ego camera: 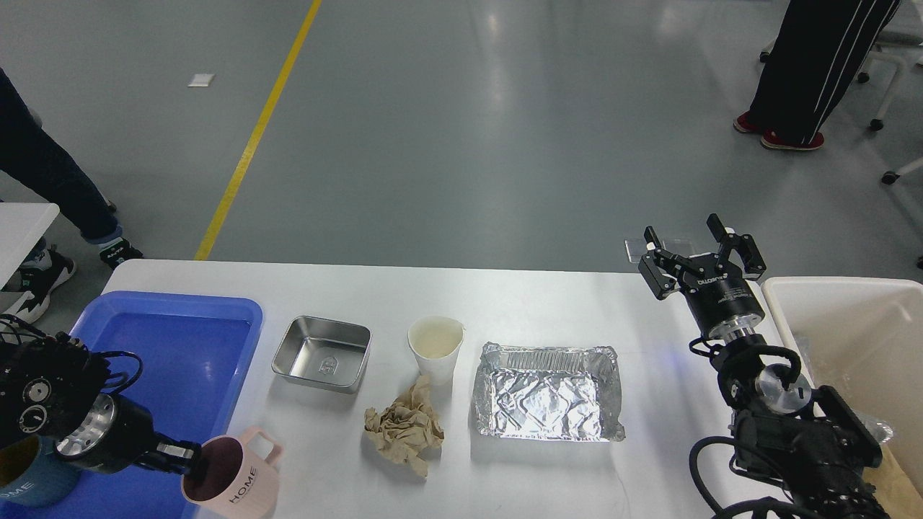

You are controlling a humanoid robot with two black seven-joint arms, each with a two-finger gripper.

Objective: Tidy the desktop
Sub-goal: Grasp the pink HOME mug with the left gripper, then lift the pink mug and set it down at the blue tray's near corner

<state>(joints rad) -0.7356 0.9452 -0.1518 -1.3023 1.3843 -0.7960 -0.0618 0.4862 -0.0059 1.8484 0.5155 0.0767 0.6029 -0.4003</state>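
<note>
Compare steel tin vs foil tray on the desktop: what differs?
The steel tin is smaller, smooth and rigid-looking; the foil tray is larger, crinkled, with a wavy rim. The tin lies left of the paper cup, the tray right of it. Both are empty, open-topped, rectangular, upright on the desktop.

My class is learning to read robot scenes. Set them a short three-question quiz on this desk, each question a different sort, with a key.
1. True or false: the right gripper holds the foil tray.
2. Which item does the left gripper grip? A) paper cup B) pink mug C) steel tin
3. Fill in: the crumpled brown paper lies just in front of the ______.

Key
1. False; its jaws are open and empty, above the desktop's far edge.
2. B; a finger is inside the tilted mug.
3. paper cup
</note>
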